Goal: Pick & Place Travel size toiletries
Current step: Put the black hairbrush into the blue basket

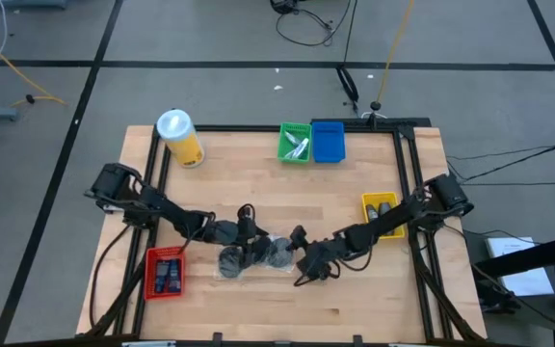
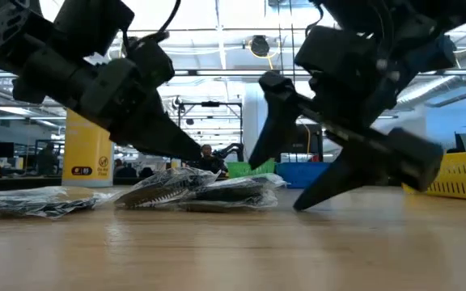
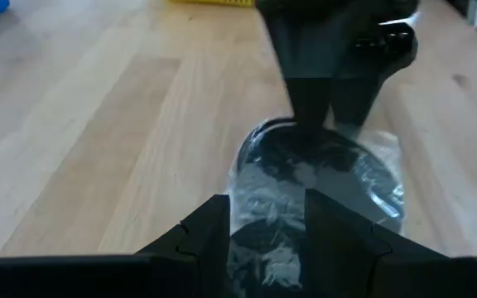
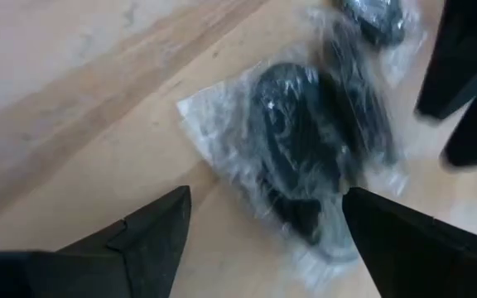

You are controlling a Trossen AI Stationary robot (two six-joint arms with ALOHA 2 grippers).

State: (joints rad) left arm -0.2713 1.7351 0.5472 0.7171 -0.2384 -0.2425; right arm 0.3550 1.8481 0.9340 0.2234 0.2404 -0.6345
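On the wooden table (image 1: 258,183), the left gripper (image 3: 265,236) hung part open over a dark round disc in clear plastic wrap (image 3: 317,186). The right gripper (image 4: 263,232), jaws spread wide, hung just right of another wrapped dark disc (image 4: 292,132).

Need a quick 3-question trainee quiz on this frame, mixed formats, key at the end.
1. True or false: the right gripper is open above a plastic-wrapped dark item.
2. Which tray sits nearest the left arm? A) red B) blue C) green
3. Fill in: the left gripper hangs part open over a ____-wrapped dark disc.

Key: 1 true. 2 A. 3 plastic.
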